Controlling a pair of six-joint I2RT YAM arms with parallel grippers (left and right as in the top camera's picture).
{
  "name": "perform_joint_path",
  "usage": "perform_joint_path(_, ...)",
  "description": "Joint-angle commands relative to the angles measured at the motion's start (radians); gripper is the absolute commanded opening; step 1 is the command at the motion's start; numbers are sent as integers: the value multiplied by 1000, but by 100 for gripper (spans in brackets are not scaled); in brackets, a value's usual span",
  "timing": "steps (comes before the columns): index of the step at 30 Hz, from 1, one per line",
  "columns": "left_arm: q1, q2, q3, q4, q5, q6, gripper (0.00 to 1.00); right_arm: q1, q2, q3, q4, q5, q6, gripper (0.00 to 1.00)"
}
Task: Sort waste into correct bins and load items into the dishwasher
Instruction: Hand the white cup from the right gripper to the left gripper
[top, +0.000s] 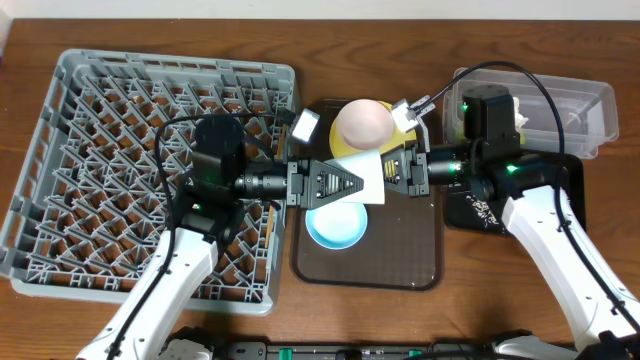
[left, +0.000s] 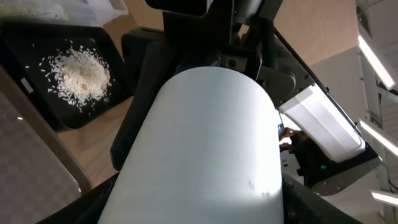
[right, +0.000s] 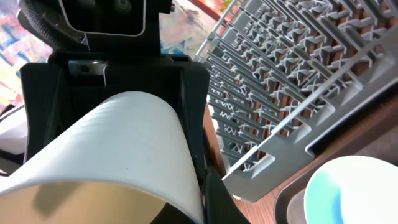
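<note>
A white cup (top: 366, 178) hangs over the brown serving tray (top: 400, 255), held between both grippers. My left gripper (top: 350, 185) has a finger on each side of it, and its white wall fills the left wrist view (left: 205, 149). My right gripper (top: 388, 172) pinches its rim from the other side; the right wrist view shows the white outside and shaded tan inside (right: 118, 143) against one finger (right: 214, 199). The pale-yellow plate (top: 343, 148) lies behind with a pale round dome (top: 362, 122) on it. The light-blue bowl (top: 336, 224) sits on the tray. The wrapper is out of view.
The grey dish rack (top: 100, 150) fills the left side and shows in the right wrist view (right: 298, 74). The black tray (top: 470, 212) holds pale crumbs (left: 78, 71). The clear tub (top: 575, 105) stands at the back right.
</note>
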Motion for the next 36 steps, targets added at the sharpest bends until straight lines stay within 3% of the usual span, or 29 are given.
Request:
perform_joint_path(1,-3,-12,14,20,-5,3,64,-2,8,-5,-35,208,-2,1)
perform_joint_path(12,-2,-12,14,20,-5,38,64,-21,8,-5,-59,261,-1,1)
perform_joint_path(15,-2,-12,14,20,-5,50,74,-32,8,-5,-71,260,-1,1)
perform_joint_path(36,33,-12,14,20,-5,61,74,-67,8,-5,-94,257,-1,1)
